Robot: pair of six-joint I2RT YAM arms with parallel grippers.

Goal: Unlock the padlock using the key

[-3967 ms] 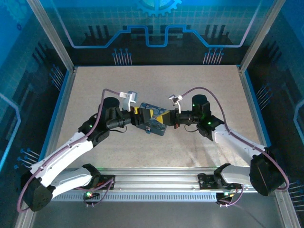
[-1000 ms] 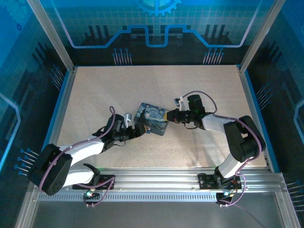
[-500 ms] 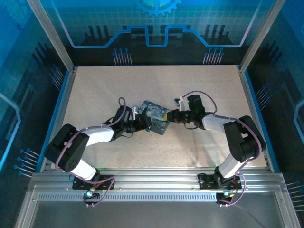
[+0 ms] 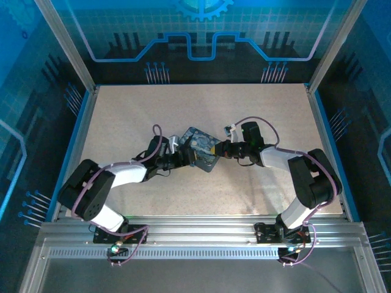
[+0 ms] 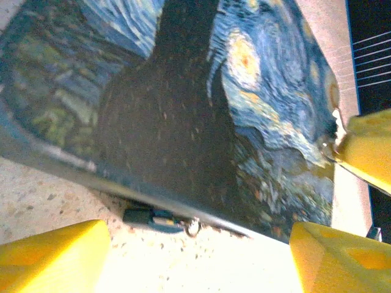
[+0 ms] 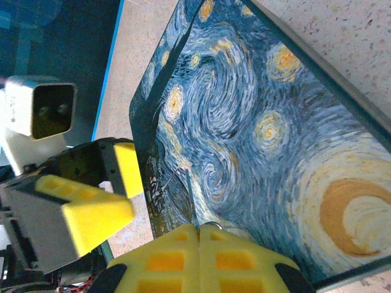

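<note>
Straddling the near edge of the painted tin, my left jaws stand wide apart, yellow fingers on either side and grasping nothing. The padlock, small and blue, lies on the table tucked under that tin edge, a little metal ring at its end. My right jaws are clenched tight, fingertips pressed together against the tin's opposite side. Whether the key sits between them I cannot tell.
</note>
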